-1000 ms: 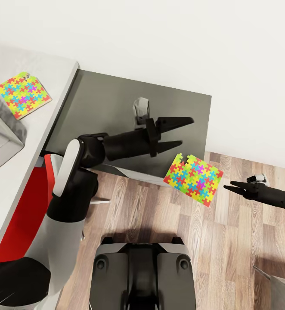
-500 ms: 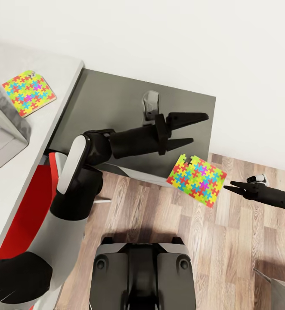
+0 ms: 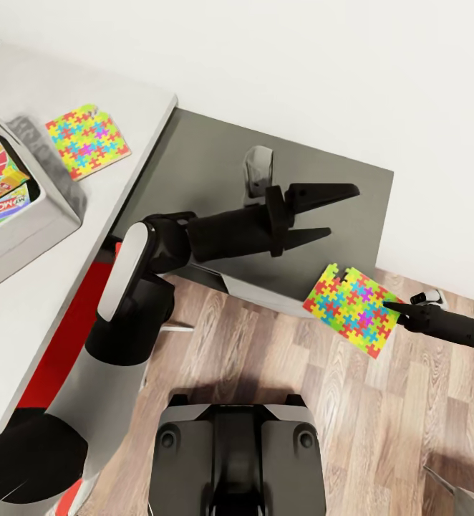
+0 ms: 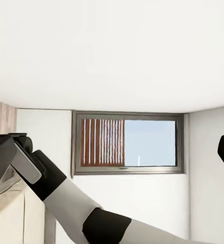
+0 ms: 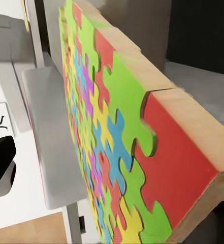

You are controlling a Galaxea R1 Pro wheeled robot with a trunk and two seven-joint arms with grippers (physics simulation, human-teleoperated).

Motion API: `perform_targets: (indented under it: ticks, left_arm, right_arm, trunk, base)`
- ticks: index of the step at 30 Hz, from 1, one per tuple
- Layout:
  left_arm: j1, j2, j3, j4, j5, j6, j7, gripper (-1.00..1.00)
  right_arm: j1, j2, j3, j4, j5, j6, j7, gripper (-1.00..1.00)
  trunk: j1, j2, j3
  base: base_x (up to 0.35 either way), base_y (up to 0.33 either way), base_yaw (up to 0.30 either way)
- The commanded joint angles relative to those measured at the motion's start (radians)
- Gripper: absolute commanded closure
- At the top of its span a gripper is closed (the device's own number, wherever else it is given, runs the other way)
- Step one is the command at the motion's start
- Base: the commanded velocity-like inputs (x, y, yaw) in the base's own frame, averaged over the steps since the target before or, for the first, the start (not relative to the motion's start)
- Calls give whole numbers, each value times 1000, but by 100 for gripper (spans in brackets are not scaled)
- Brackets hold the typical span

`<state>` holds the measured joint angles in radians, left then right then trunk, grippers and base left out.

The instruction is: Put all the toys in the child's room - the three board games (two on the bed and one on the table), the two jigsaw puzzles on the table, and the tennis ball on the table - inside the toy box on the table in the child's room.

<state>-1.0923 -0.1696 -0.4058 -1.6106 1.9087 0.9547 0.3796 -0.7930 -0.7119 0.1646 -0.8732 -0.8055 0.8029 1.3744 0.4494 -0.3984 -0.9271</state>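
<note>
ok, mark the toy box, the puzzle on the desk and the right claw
toy box (image 3: 59, 188): head view, grey wall
desk puzzle (image 3: 88, 140): head view, sheet middle
right claw (image 3: 393, 307): head view, tips at the other puzzle's edge

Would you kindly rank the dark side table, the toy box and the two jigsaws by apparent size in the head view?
1. Side table
2. Toy box, cut by the frame
3. Jigsaws: desk one and side table one look alike; not ranked.

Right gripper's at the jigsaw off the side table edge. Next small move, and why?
Probably close the right gripper on the jigsaw puzzle. The right gripper appears open around its edge, with the puzzle resting at the dark side table's edge and jutting over the floor; the box sits far across on the pale desk.
</note>
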Motion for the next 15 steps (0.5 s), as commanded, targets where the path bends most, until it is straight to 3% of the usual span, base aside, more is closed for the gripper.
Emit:
perform_targets:
  ticks: [1,15]
  left_arm:
    - [-1,-1,1,0,10,1,10,-100]
    - [-3,-1,-7,0,11,-2,9,-100]
  right_arm:
    - [-1,-1,4,1,-7,8,1,-100]
    - [-2,-2,3,3,-7,7,-2,-100]
  trunk:
    - [1,-2,-1]
    - [1,-2,-2]
  base:
    - [0,0,134]
    - [0,0,48]
